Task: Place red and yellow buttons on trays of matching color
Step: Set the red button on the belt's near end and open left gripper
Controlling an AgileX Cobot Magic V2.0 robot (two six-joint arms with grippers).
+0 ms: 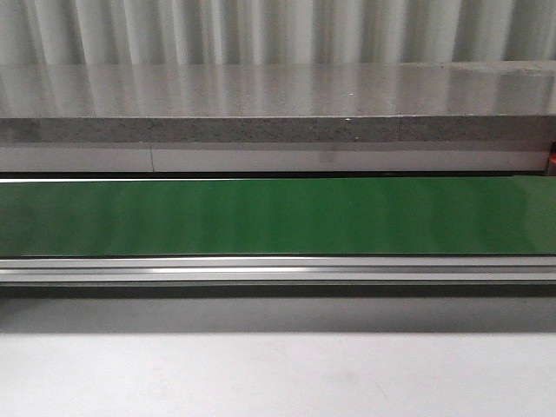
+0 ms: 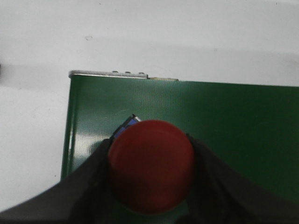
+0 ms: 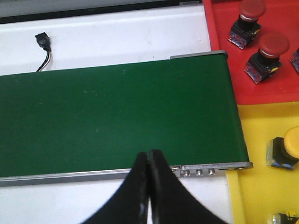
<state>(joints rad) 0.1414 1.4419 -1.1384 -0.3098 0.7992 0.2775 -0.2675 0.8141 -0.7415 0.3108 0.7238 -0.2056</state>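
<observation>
A green belt (image 1: 278,217) runs straight across the front view, side to side. Along its near edge lies a silver rail (image 1: 278,271), and nearer than the rail is a pale table top (image 1: 278,373). Behind the belt sits a grey speckled ledge (image 1: 278,129), with a ribbed pale wall (image 1: 278,30) above it. In the right wrist view, a small black plug with thin wires (image 3: 43,44) lies on the white surface just beside the belt's long edge.

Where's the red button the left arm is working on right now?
Left wrist view only: the red button sits between the left hand's fingers, over the green belt near its end corner. The front view doesn't show it.
</observation>
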